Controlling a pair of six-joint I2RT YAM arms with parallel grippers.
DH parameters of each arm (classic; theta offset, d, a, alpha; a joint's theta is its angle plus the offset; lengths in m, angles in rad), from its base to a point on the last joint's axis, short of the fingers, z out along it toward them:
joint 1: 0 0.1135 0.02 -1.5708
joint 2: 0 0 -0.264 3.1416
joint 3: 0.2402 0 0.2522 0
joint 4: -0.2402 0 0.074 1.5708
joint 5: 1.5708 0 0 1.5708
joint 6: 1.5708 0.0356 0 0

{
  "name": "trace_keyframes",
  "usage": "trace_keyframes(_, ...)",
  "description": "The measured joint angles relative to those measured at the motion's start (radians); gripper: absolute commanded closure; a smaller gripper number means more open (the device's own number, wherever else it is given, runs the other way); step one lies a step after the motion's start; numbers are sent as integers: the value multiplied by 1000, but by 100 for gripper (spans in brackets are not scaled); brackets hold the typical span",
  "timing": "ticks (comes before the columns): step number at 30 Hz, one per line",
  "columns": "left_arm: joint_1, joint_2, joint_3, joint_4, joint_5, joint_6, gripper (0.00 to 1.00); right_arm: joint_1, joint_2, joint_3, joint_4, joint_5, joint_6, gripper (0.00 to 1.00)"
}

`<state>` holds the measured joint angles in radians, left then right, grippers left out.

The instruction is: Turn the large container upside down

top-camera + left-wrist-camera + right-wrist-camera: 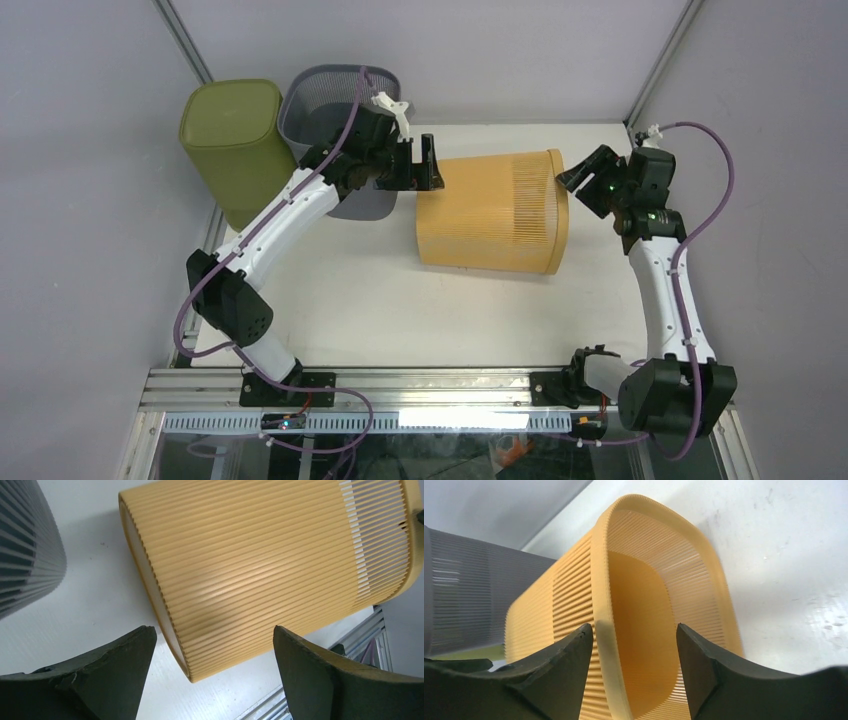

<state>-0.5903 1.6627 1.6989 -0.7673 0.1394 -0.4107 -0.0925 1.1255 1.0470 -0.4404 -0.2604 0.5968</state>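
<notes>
The large container is a ribbed yellow-orange bin (492,212) lying on its side on the white table, its closed base toward the left and its open mouth toward the right. My left gripper (430,163) is open, just off the base end at the upper left; the bin fills the left wrist view (260,565). My right gripper (577,173) is open at the mouth end. In the right wrist view its jaws straddle the rim (611,630) without pinching it.
A grey mesh bin (340,125) stands at the back behind the left arm, and an olive-green bin (238,140) stands to its left. The metal frame rail (420,380) runs along the near table edge. Grey walls enclose the table.
</notes>
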Motion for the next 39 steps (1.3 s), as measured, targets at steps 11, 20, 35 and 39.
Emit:
trace_keyframes(11, 0, -40, -106, 62, 1, -91, 8, 43, 8, 159, -238, 13, -240, 33)
trace_keyframes(20, 0, -38, -130, 82, 21, -126, 8, 83, 46, 161, -295, 55, -285, 36)
trace_keyframes(35, 1, 15, -133, 122, 101, -153, 9, 132, 47, 236, -393, 202, -321, 55)
trace_keyframes(39, 1, 23, -133, 123, 106, -153, 9, 173, 50, 268, -416, 249, -336, 61)
